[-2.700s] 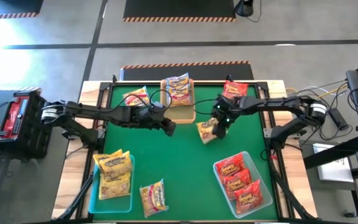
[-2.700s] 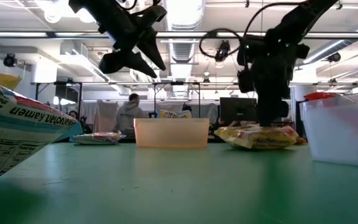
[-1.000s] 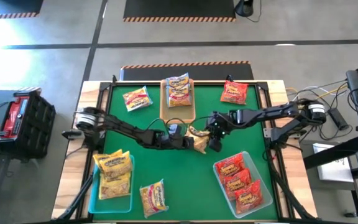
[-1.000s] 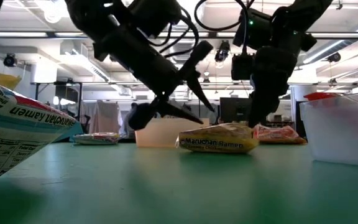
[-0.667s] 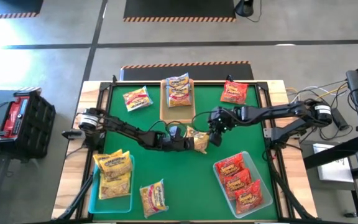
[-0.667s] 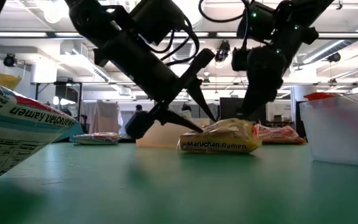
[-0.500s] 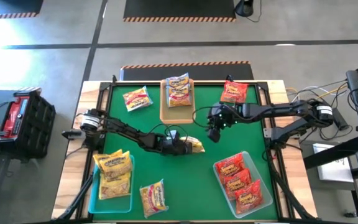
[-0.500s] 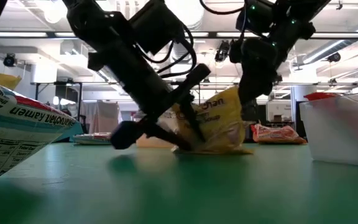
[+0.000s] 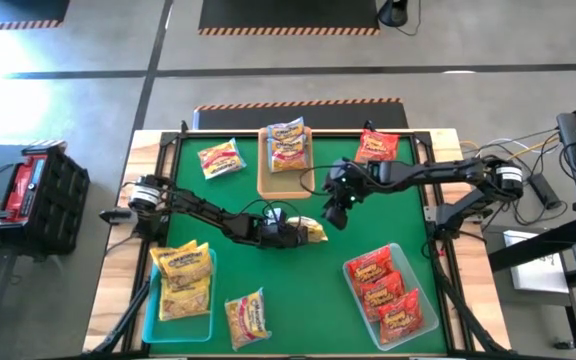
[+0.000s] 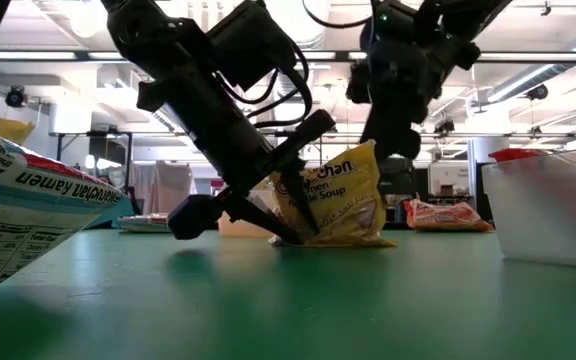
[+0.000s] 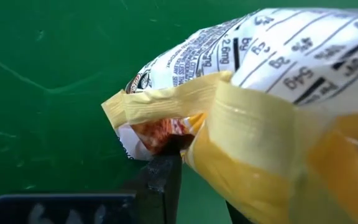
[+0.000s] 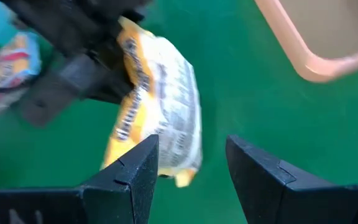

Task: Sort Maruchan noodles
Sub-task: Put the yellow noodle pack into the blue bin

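Note:
A yellow Maruchan packet (image 9: 314,231) stands tipped up on its edge near the table's middle; it also shows in the low view (image 10: 336,200). My left gripper (image 9: 293,234) reaches in from the table's left and is shut on the packet's near-left end (image 10: 293,215). My right gripper (image 9: 334,212) hangs open and empty above and just beyond the packet. Its two fingers (image 12: 135,177) frame the packet (image 12: 160,106) from above without touching it. My left gripper pinches the yellow packet at its crimped end seam (image 11: 166,102) between its two fingers, one dark finger (image 11: 160,180) showing under the seam. The fingers come slanting down from the table's left. The packet stands tilted upright, its lower edge (image 10: 343,241) on the green mat.
A tan tray (image 9: 286,178) at the far middle holds yellow packets. A yellow packet (image 9: 218,158) and a red one (image 9: 376,147) lie beside it. A teal tray (image 9: 156,322) of yellow packets sits near left, one (image 9: 353,268) of red packets near right. A loose yellow packet (image 9: 248,318) lies in front.
My right gripper has left the yellow packet and gone up and toward the table's left. My left gripper has closed on the packet's end and tipped it from lying flat to standing on its edge, sliding it slightly toward the table's left.

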Controlling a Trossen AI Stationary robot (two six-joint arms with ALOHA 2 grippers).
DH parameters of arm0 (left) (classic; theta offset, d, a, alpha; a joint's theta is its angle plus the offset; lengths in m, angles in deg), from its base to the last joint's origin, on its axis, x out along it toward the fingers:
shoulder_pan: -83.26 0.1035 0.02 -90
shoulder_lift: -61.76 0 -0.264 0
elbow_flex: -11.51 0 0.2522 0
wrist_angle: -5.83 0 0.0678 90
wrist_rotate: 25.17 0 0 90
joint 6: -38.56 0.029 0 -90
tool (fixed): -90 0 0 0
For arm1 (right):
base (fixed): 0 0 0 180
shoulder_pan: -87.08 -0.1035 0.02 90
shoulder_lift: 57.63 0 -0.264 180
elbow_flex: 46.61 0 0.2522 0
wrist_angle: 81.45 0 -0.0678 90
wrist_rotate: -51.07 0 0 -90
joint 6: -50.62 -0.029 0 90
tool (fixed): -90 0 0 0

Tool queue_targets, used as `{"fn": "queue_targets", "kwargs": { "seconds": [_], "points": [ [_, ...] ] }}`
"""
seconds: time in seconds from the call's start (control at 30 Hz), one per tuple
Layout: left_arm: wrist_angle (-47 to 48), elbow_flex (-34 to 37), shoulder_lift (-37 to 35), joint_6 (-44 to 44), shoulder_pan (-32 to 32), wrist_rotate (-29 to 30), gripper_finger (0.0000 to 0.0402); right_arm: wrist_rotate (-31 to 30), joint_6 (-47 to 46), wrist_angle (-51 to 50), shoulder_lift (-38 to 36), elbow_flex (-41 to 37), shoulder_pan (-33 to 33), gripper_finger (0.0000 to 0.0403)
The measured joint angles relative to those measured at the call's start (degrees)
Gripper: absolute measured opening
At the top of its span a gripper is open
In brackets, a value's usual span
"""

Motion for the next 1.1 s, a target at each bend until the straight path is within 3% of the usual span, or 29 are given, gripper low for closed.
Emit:
{"fn": "queue_targets", "kwargs": {
  "seconds": [0.23, 0.53, 0.67, 0.97, 1.1],
  "points": [
    [0.1, 0.0, 0.0, -0.2, 0.0, 0.4, 0.0071, 2.7, 1.6, 0.0, 1.1, 3.3, -0.1, 0.0176],
    [-0.3, 0.1, 0.1, -0.2, 0.0, 1.4, 0.0063, 0.0, 0.1, 0.1, 2.8, 4.2, -0.5, 0.0176],
    [-0.4, 0.1, 0.1, -0.8, 0.0, 1.6, 0.0063, 5.3, 0.8, 0.0, 2.8, 4.8, -1.2, 0.0178],
    [-0.7, 0.1, 0.1, -1.3, 0.0, 1.7, 0.0063, 7.0, 7.0, 0.2, 3.0, 5.0, -3.1, 0.0234],
    [-0.8, 0.1, 0.1, -2.1, 0.1, 1.6, 0.0063, 0.8, 12.9, 0.3, 2.9, 5.0, -3.7, 0.026]
  ]
}}
